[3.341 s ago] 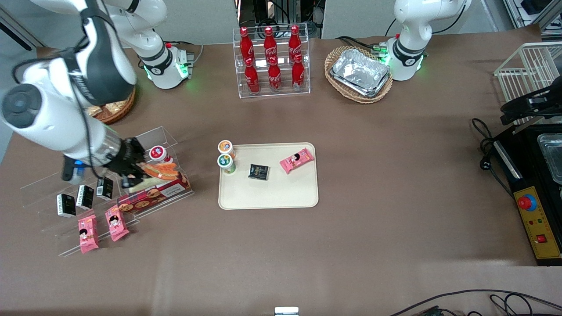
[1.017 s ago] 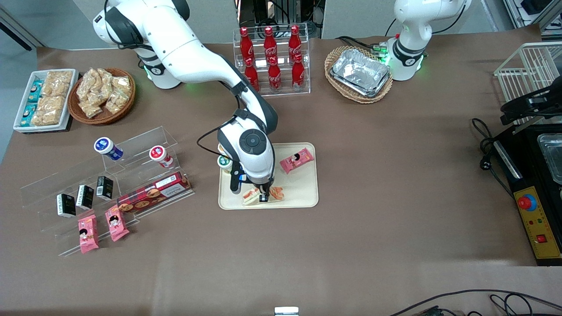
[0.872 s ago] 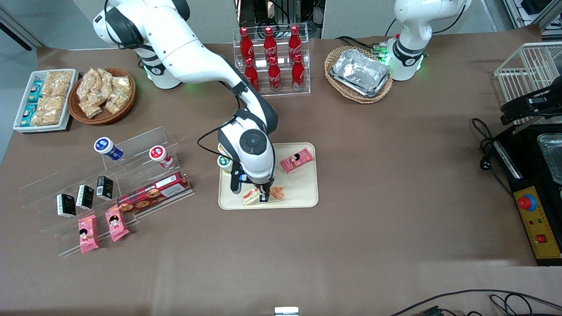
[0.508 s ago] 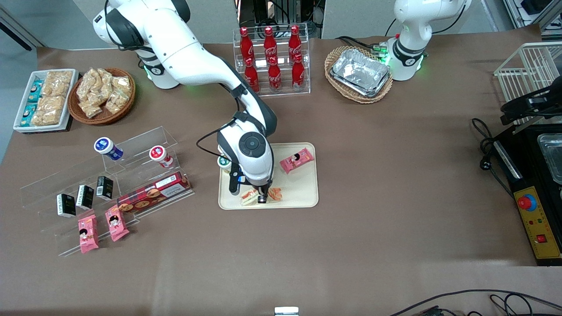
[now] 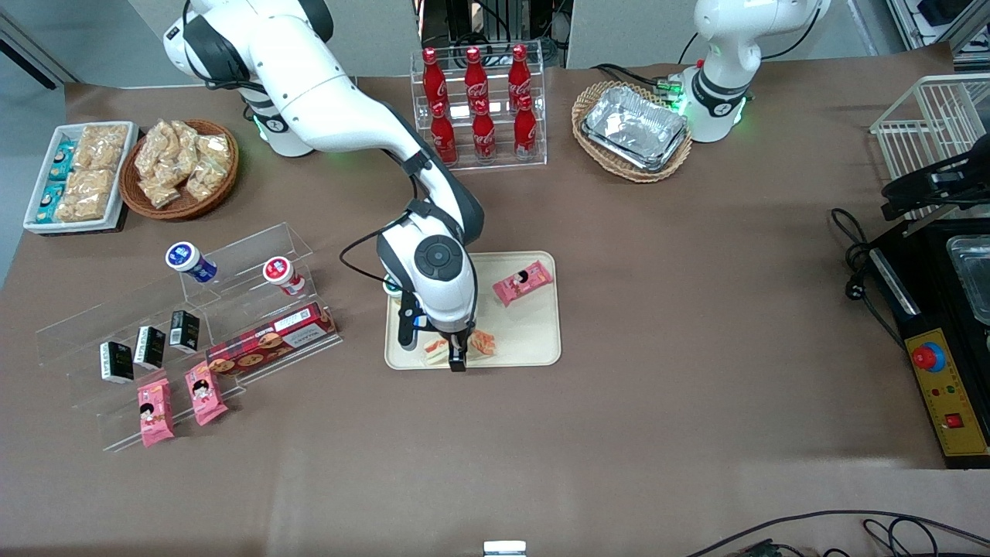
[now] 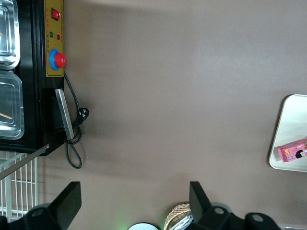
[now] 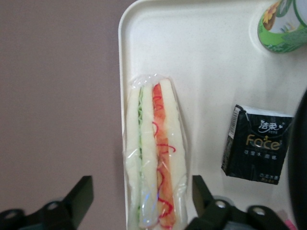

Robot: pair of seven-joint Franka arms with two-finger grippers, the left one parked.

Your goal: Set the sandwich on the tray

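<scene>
The sandwich (image 7: 156,153), a pale-bread wedge in clear wrap with orange-red filling, lies on the cream tray (image 7: 201,57) along the rim nearest the front camera. In the front view the sandwich (image 5: 483,343) shows partly under my wrist, on the tray (image 5: 526,333). My right gripper (image 7: 141,187) hovers just above it, open, with one finger on each side and neither touching the wrap. In the front view the gripper (image 5: 456,357) is over the tray's near edge.
On the tray are a black packet (image 7: 256,143), a green-lidded cup (image 7: 283,21) and a pink snack packet (image 5: 523,281). A clear stepped display stand (image 5: 193,325) with snacks is toward the working arm's end. The cola bottle rack (image 5: 479,108) is farther back.
The gripper carried the sandwich from above the display stand to the tray, set it down, then opened and drew up slightly toward the front camera. The sandwich stays on the tray.
</scene>
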